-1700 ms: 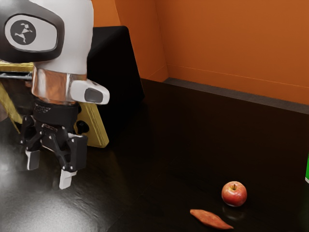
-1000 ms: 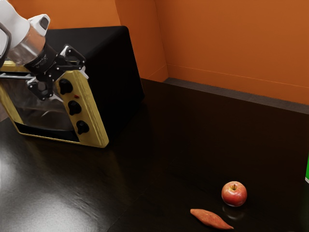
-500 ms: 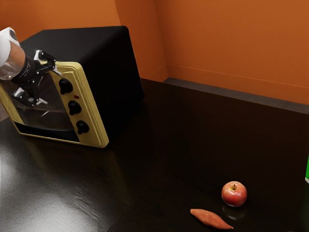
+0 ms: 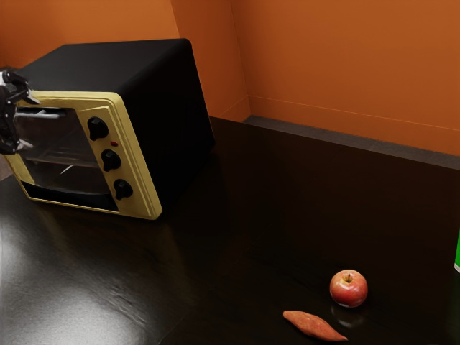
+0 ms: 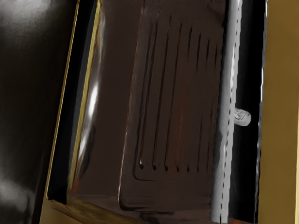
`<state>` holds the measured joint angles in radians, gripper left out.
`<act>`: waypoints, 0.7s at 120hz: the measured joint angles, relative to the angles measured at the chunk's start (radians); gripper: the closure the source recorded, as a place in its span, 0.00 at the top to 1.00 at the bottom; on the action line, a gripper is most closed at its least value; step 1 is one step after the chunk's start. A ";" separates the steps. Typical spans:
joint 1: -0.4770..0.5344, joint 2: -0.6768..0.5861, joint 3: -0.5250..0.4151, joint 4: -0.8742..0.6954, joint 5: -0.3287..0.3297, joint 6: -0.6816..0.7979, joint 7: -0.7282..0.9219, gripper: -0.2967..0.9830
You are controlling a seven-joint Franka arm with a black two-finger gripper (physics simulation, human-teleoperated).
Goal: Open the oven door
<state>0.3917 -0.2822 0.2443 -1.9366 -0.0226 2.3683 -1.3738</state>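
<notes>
At the exterior view's left edge, my gripper [image 4: 29, 122] is open, its two fingertips well apart and pointing at the oven's front. The black oven [image 4: 154, 93] has a gold front frame and a glass door [image 4: 61, 147]. That door stands upright in the frame; whether there is a small gap cannot be told. In the wrist view the door's dark glass [image 5: 112, 112] lies ahead of my hand, with slotted racking seen through it. A silver handle bar [image 5: 227, 121] runs along one side of the glass. Nothing is held between the fingers.
Black knobs [image 4: 111, 159] line the oven's front beside the door. On the dark table [image 4: 237, 215] an apple [image 4: 348, 288] and a sweet potato [image 4: 314, 325] lie away from the oven. A green object [image 4: 458, 248] stands at the exterior view's right edge. Orange walls rise behind.
My hand has risen from above the table, tilted toward the oven front, then moved toward the exterior view's left edge, uncovering more of the glass and knobs. The oven has kept its place.
</notes>
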 joint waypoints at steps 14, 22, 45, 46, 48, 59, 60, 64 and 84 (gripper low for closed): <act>0.015 0.060 -0.003 0.047 -0.025 0.003 0.027 0.77; 0.043 0.069 -0.019 0.056 -0.033 0.005 0.043 0.77; 0.060 0.083 -0.036 0.059 -0.047 0.007 0.097 0.77; 0.059 0.084 -0.036 0.059 -0.048 0.007 0.100 0.77; 0.059 0.086 -0.038 0.059 -0.048 0.007 0.105 0.77; 0.060 0.095 -0.047 0.067 -0.048 0.008 0.132 0.77; 0.060 0.096 -0.048 0.068 -0.048 0.008 0.135 0.77; 0.063 0.099 -0.049 0.071 -0.048 0.008 0.145 0.77; 0.078 0.082 -0.052 0.061 -0.049 0.009 0.186 0.77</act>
<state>0.4701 -0.1999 0.1925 -1.8754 -0.0715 2.3770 -1.1877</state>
